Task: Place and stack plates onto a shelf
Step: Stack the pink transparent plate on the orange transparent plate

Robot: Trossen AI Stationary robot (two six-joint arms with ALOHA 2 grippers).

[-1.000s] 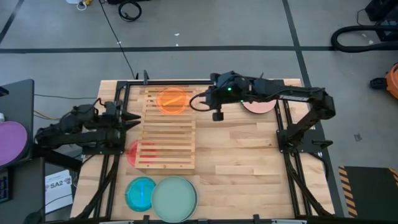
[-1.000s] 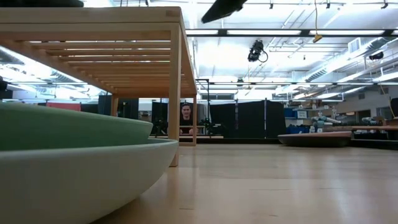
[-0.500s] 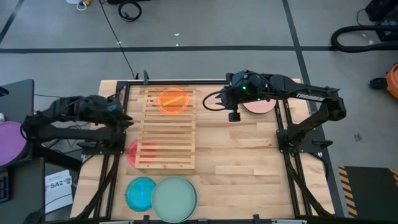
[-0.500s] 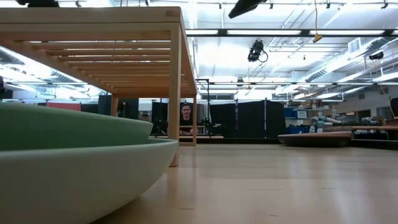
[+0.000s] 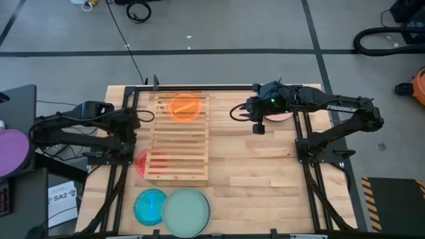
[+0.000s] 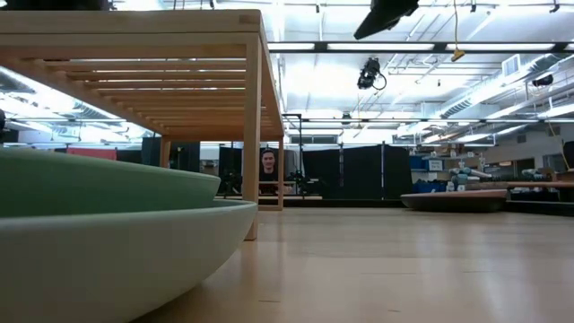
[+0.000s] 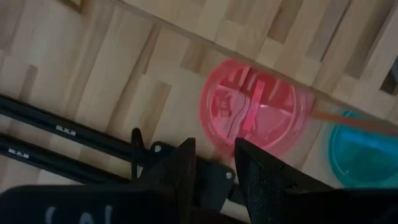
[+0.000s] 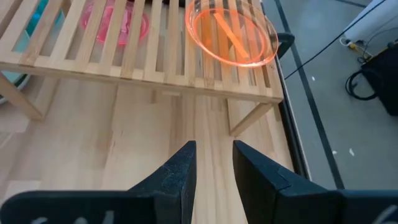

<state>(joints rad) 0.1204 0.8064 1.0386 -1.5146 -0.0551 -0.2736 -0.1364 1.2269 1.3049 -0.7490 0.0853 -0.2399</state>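
The slatted wood shelf point(image 5: 179, 137) stands left of the table's middle. An orange plate point(image 5: 184, 107) lies on its far end point(image 8: 230, 34). A red plate point(image 5: 141, 162) lies on the table, half under the shelf's left side point(image 7: 255, 115). A blue plate point(image 5: 151, 206) and a large mint plate point(image 5: 186, 211) rest at the near edge. A whitish-pink plate point(image 5: 277, 114) lies at the far right, partly under the right arm. My left gripper point(image 5: 149, 116) hovers open by the shelf's left side. My right gripper point(image 5: 236, 113) hovers open to the right of the shelf, empty.
Black frame rails run along the table's left point(image 5: 123, 153) and right point(image 5: 302, 143) sides. A purple disc point(image 5: 13, 151) sits on a side stand off the table's left. Bare planks point(image 5: 259, 179) lie between the shelf and the right rail. A person point(image 6: 268, 170) stands far behind.
My right gripper has drawn back from the orange plate on the shelf toward the table's right edge, empty. My left arm has sunk a little and turned its wrist beside the shelf. The plates have stayed where they were.
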